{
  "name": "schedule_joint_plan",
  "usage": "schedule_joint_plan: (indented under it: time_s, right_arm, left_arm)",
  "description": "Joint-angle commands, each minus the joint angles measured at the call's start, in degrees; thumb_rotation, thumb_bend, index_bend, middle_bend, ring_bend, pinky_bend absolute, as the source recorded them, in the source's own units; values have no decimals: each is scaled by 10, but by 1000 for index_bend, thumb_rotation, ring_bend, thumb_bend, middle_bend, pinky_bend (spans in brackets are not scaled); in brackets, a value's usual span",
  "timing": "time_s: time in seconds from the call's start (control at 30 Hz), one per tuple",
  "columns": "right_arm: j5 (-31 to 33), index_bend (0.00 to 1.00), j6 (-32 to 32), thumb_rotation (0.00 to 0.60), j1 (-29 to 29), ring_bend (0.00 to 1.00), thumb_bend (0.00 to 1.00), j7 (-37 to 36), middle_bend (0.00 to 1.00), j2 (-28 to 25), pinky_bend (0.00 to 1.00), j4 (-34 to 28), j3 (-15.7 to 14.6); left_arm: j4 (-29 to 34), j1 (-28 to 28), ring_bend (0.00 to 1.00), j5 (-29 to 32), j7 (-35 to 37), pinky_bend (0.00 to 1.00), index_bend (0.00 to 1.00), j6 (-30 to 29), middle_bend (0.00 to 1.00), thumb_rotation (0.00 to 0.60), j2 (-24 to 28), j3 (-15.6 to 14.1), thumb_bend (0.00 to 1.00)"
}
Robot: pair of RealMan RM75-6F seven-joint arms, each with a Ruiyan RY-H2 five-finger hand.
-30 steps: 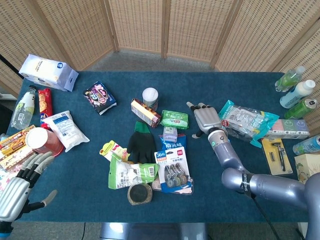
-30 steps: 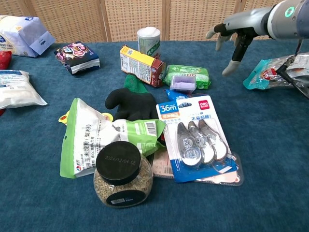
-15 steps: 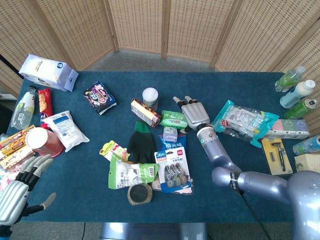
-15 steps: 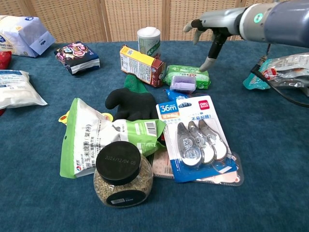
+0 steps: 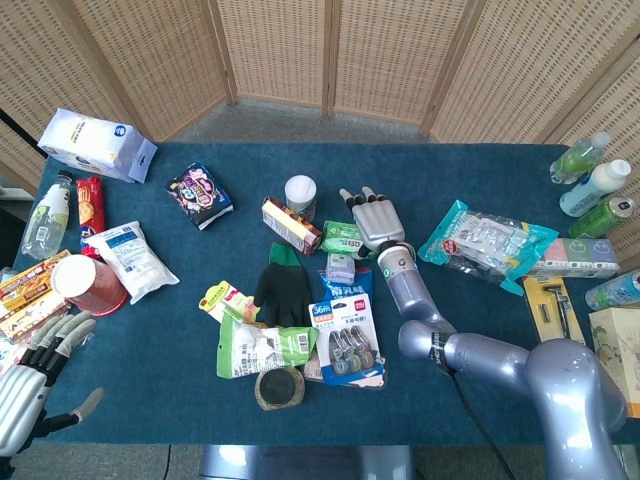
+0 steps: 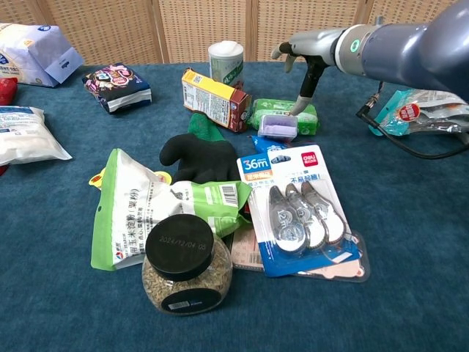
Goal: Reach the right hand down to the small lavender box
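Note:
The small lavender box (image 5: 340, 266) lies in the middle of the blue table, against the front edge of a green wipes pack (image 5: 341, 238). My right hand (image 5: 373, 220) hovers over the right end of that pack, fingers spread and holding nothing. In the chest view the right hand (image 6: 308, 55) reaches in from the right, and one fingertip (image 6: 300, 107) points down onto the green pack (image 6: 267, 108), just right of the lavender box (image 6: 276, 127). My left hand (image 5: 30, 385) stays at the near left table edge, fingers apart and empty.
A yellow carton (image 6: 214, 98) and a white-lidded jar (image 6: 226, 63) stand left of the hand. A black glove (image 6: 196, 158), a correction-tape pack (image 6: 293, 209), a green bag (image 6: 161, 209) and a black-lidded jar (image 6: 185, 268) lie nearer. A teal bag (image 5: 485, 240) and bottles (image 5: 595, 190) sit right.
My right hand has swung left from beside the teal bag to above the green pack, and its fingertip has come down next to the lavender box. The left hand has shifted slightly.

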State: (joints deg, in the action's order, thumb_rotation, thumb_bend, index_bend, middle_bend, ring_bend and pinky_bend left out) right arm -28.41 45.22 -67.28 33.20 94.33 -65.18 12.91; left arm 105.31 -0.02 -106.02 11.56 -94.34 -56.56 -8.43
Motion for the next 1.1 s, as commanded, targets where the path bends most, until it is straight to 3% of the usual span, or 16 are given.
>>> schedule_joint_plan:
  time_s: [0.03,0.57,0.63,0.7,0.77,0.83,0.93,1.03,1.1]
  right_arm:
    - [10,0,-4,589,-4,35,126,13,183,13,213,17,-3]
    - [43,0,-27,586,-14,21,126,60,160,64,213,90,-6]
    - [47,0,-32,587,-18,54,125,64,164,74,246,103,-3]
    - [44,9,-34,594,-21,167,125,64,205,85,365,117,1]
    - [38,96,-37,600,-23,347,126,58,298,94,541,126,7]
    - [35,255,-41,600,-25,569,123,54,424,103,752,137,13]
    - [29,475,-46,600,-27,828,132,45,651,111,966,147,21]
    - [21,637,-44,600,-21,989,140,23,846,104,1000,140,38]
    - [6,681,-34,600,-11,1000,141,-5,902,89,1000,123,52]
  left_arm:
    - [-3,1,0,1,3,0,57,-2,74,600,-1,1,363]
    - [-3,5,0,-4,2,0,52,-7,69,600,1,1,362]
    - [-2,6,0,-5,1,0,51,-10,68,600,1,1,361]
    - [-2,8,0,-6,1,0,51,-11,68,600,2,0,362]
    - [-3,9,0,-7,3,0,51,-13,68,600,2,0,362]
    - [-4,11,0,-8,5,0,51,-17,66,600,2,0,362]
    - [-8,14,0,-12,10,0,52,-25,64,600,0,0,362]
    - [-14,18,0,-11,14,0,51,-29,63,600,0,-2,362]
    - [-19,20,0,-9,21,0,51,-33,62,600,-1,-2,362]
